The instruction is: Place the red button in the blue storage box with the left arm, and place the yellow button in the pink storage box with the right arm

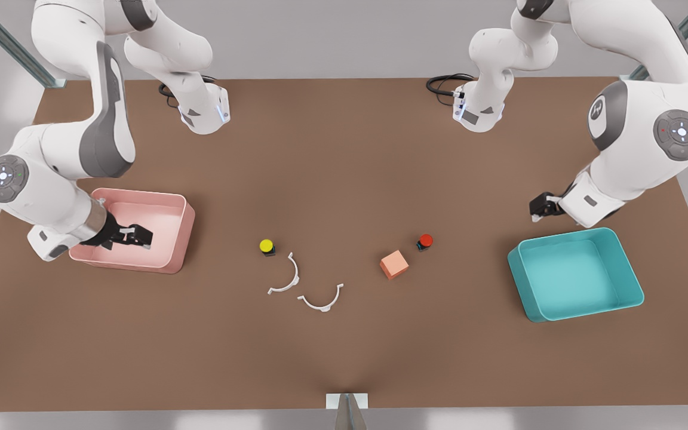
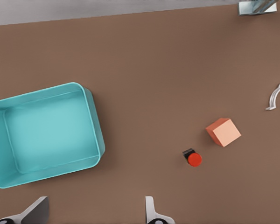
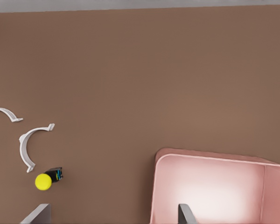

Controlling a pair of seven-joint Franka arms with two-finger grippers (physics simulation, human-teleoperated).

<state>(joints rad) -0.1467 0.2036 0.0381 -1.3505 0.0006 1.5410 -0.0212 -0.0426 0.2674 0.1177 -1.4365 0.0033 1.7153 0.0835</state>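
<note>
The red button (image 1: 425, 241) stands right of centre in the front view, just beside an orange cube (image 1: 394, 264); the yellow button (image 1: 267, 246) left of centre, near two white curved pieces (image 1: 286, 276). The blue storage box (image 1: 576, 274) lies at right, the left gripper (image 1: 536, 210) above it, fingers open. The right gripper (image 1: 138, 236) hangs over the pink storage box (image 1: 172, 251) at left, fingers open.
</note>
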